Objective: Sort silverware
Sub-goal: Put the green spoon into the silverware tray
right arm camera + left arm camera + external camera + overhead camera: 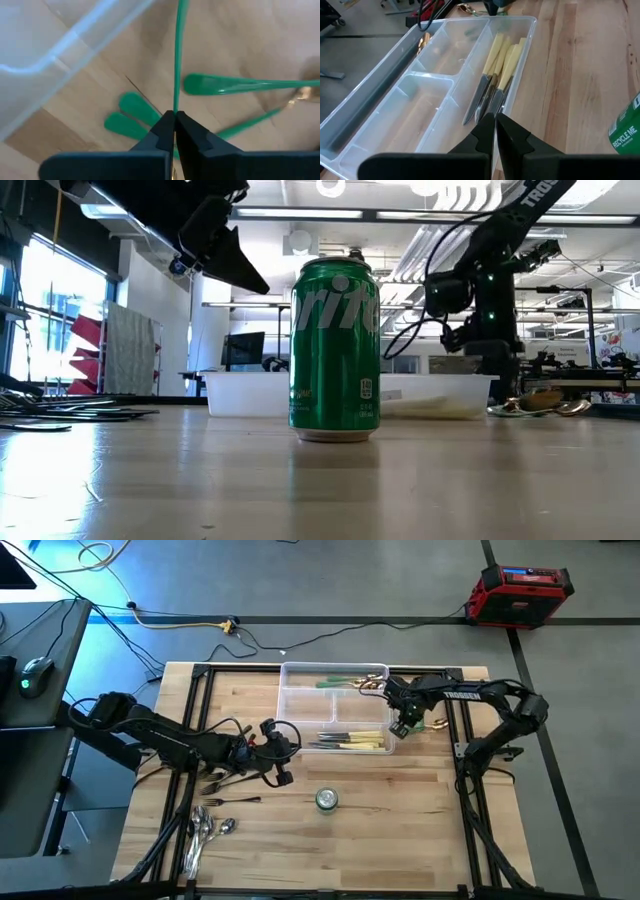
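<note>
Clear tray (290, 690) holds cream-handled knives (355, 742) (green-handled pieces (340, 683) behind).

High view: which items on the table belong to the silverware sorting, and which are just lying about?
Part of the job:
- cream-handled knives in the divided tray
- dark forks
- silver spoons
- green-handled pieces, one pinched in the right claw

Just lying about:
- green soda can
- left claw, shut, empty

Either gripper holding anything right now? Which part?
The right gripper is shut on a green-handled utensil, pinching the handle; where along it cannot be told. The left gripper is shut and empty, beside the clear tray.
</note>
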Motion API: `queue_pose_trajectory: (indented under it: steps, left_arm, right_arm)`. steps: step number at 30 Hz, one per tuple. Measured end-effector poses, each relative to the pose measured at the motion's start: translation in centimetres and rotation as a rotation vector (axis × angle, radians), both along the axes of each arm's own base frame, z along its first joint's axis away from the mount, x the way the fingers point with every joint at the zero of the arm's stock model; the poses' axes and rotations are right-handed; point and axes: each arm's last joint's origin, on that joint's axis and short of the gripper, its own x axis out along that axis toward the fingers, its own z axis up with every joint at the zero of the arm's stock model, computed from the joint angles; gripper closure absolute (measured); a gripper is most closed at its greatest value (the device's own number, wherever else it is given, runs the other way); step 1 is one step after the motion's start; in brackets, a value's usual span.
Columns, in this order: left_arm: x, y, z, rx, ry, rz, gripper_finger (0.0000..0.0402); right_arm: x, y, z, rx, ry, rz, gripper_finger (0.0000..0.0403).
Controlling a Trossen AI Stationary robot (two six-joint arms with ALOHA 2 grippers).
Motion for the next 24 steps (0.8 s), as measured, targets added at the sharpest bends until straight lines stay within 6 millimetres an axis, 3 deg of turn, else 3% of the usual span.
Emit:
queue_pose_trajectory:
  steps: [14, 18, 24]
  left_arm:
    - [0.0, 0.0, 0.0, 0.002, 0.007, 0.0, 0.0402]
    - [0.0, 0.0, -0.1, 0.001, 0.007, 0.0, 0.0402]
    - [0.0, 0.0, 0.0, 0.001, 0.006, 0.0, 0.0402]
  right_arm:
    - [1.5, -1.9, 5.3, -0.235, 0.098, 0.005, 0.0402]
    - [2.5, -2.4, 6.7, -0.301, 0.051, 0.063, 0.0403]
    - [4.8, -3.0, 7.4, -0.432, -0.074, 0.235, 0.0403]
